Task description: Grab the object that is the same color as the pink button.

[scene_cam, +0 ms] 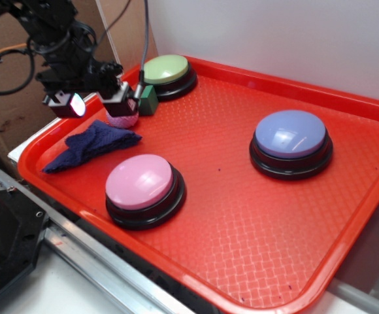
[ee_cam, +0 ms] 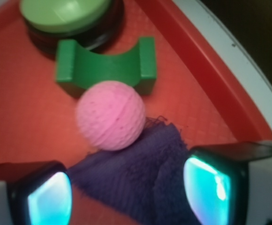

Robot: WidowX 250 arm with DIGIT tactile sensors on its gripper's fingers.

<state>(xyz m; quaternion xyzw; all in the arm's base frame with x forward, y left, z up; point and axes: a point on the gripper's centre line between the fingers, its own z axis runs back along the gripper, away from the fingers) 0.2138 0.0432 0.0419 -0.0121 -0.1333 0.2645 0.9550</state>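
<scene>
The end effector [ee_cam: 126, 192] is hovering with its fingers spread wide and empty while the pink ball [ee_cam: 110, 115] is sitting just ahead of the gap, probably slightly left of centre, touching the blue cloth [ee_cam: 136, 178] beside the green block [ee_cam: 109, 65].

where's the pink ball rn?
Far-left tray corner: pink ball sits between the green block and blue cloth, just ahead of the open gripper.
</scene>
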